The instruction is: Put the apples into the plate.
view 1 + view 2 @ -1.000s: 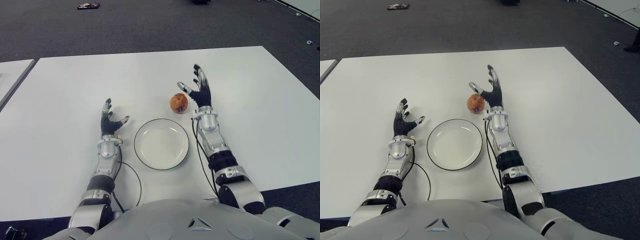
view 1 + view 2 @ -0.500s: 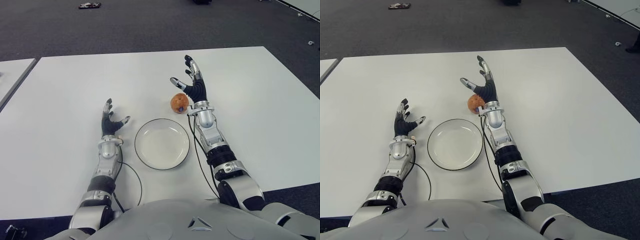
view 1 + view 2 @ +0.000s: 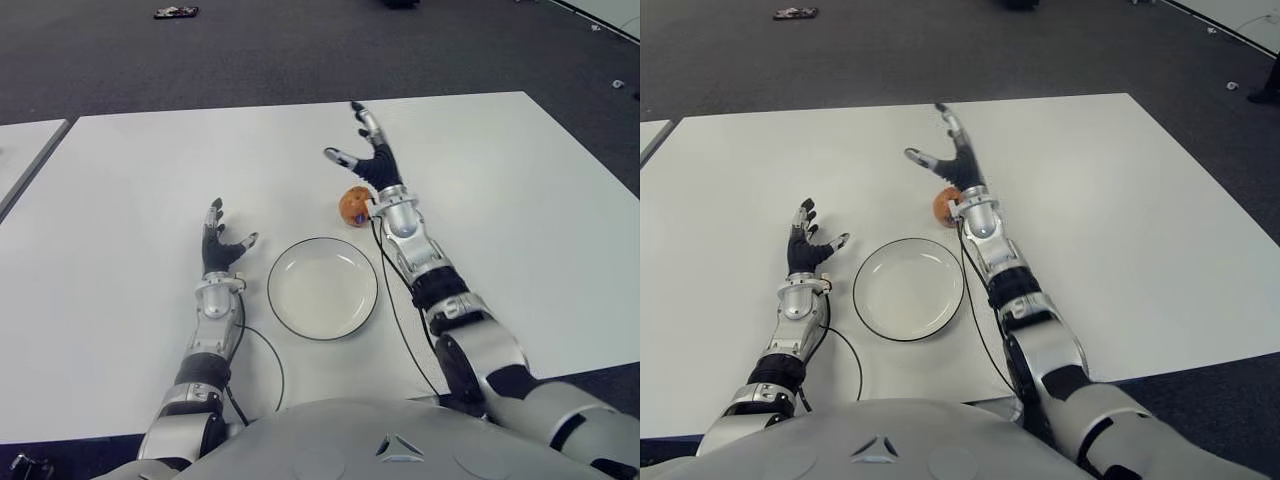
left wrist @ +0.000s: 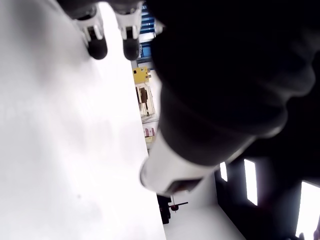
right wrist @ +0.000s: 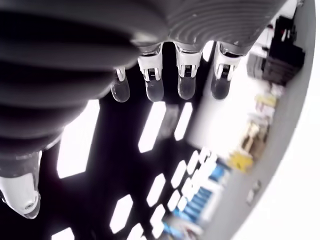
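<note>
Nearest to me on the white table [image 3: 120, 330] I see the plate [image 3: 323, 288], round, white with a dark rim, with nothing on it, lying between my two forearms. To its left my left hand [image 3: 218, 245] shows just beside the plate's rim, palm turned sideways, fingers spread loosely and thumb out toward the plate, holding nothing; its wrist view gives me two fingertips [image 4: 96, 47] extended over the bare tabletop. Past the plate's far right edge sits the one apple [image 3: 355, 205] I can find, orange-red, on the table and outside the plate, close to its rim but apart from it. My right hand [image 3: 366, 160] is raised beyond and above the apple, with its wrist passing just beside the fruit on the right. The fingers are stretched straight and fanned, thumb splayed to the left, and they grip nothing; the right wrist view confirms four fingertips [image 5: 184, 90] extended in a row with only open room behind them. Far off on the dark floor [image 3: 300, 50] beyond the table lies a small dark object [image 3: 177, 12] that I cannot identify.
</note>
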